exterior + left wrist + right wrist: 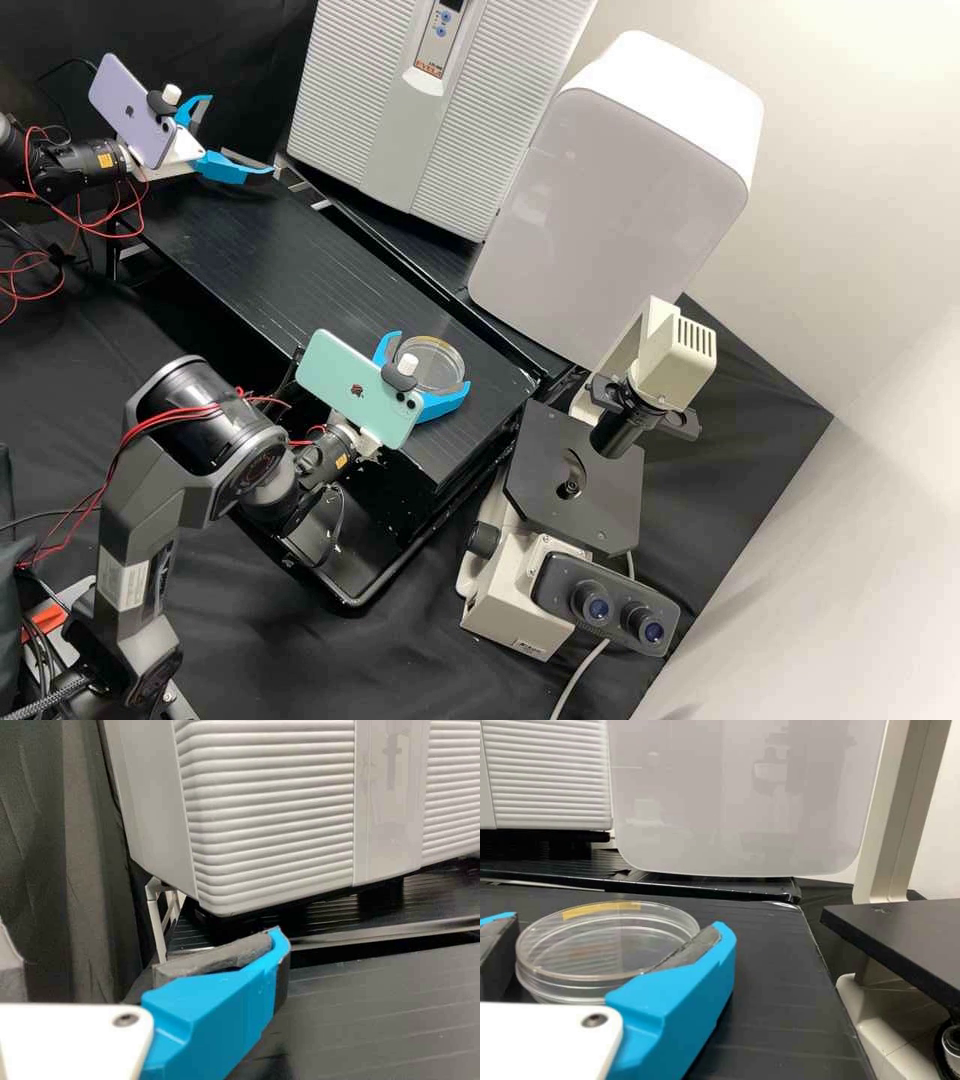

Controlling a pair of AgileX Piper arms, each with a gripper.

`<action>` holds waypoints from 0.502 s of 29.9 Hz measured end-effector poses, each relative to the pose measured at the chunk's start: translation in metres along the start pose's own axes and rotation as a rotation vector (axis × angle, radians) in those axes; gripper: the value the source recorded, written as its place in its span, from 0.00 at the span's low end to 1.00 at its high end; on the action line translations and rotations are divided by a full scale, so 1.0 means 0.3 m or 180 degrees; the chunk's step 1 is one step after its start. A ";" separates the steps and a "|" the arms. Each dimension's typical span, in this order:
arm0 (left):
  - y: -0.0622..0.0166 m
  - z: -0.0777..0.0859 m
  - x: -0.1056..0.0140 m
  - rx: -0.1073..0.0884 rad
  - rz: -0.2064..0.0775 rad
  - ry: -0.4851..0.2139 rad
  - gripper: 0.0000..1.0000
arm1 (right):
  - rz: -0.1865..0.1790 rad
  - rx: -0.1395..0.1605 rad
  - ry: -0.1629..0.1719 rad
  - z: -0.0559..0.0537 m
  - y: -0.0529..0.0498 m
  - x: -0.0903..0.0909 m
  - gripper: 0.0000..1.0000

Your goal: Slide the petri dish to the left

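Note:
A clear round petri dish (442, 360) with a yellow label lies on the near right end of the black raised platform (280, 260). My right gripper (428, 374) is level with it, one blue finger on each side. In the right wrist view the petri dish (604, 945) sits between the fingers (679, 986), whose pads rest against its rim, so the right gripper (615, 928) is shut on it. My left gripper (237, 135) hangs open and empty over the platform's far left end, and one of its fingers (225, 997) points toward the ribbed white machine.
A ribbed white machine (430, 100) and a rounded white box (620, 190) stand behind the platform. A microscope (590, 500) with a black stage sits just right of the dish. The platform surface stretches bare from the dish to the left gripper.

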 end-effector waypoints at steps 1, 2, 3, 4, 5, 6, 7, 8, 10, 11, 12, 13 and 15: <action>0.000 0.000 0.000 0.0000 0.0000 0.0000 1.00 | -0.0004 0.0007 -0.0004 0.000 0.000 0.000 0.00; 0.000 0.000 0.000 0.0000 0.0000 0.0000 1.00 | -0.0013 0.0014 -0.0013 0.001 -0.001 0.000 0.00; 0.000 0.000 0.000 0.0000 0.0000 0.0000 1.00 | -0.0011 0.0014 -0.0011 0.001 -0.001 0.000 0.00; 0.000 0.000 0.000 0.0000 0.0000 0.0000 1.00 | -0.0016 0.0015 -0.0015 0.002 -0.002 0.000 0.00; 0.000 0.000 0.000 0.0000 0.0000 0.0000 1.00 | -0.0013 0.0015 -0.0013 0.002 -0.002 0.000 0.00; 0.000 0.000 0.000 0.0000 0.0000 0.0000 1.00 | -0.0027 0.0015 -0.0014 0.001 -0.005 0.000 0.00; 0.000 0.000 0.000 0.0000 0.0000 0.0000 1.00 | -0.0038 0.0015 -0.0002 -0.002 -0.008 0.001 0.00; 0.000 0.000 0.000 0.0000 0.0000 0.0000 1.00 | -0.0045 0.0018 0.0004 -0.005 -0.010 0.002 0.00; 0.000 0.000 0.000 0.0000 0.0000 0.0000 1.00 | -0.0068 0.0023 0.0009 -0.010 -0.016 0.002 0.00; 0.000 0.000 0.000 0.0000 0.0000 0.0000 1.00 | -0.0074 0.0024 0.0015 -0.012 -0.018 0.003 0.00; 0.000 0.000 0.000 0.0000 0.0000 0.0000 1.00 | -0.0085 0.0027 0.0014 -0.014 -0.021 0.003 0.00; 0.000 0.000 0.000 0.0000 0.0000 0.0000 1.00 | -0.0101 0.0030 0.0017 -0.021 -0.022 0.003 0.00; 0.000 0.000 0.000 0.0000 0.0000 0.0000 1.00 | -0.0134 0.0034 0.0058 -0.049 -0.021 0.011 0.00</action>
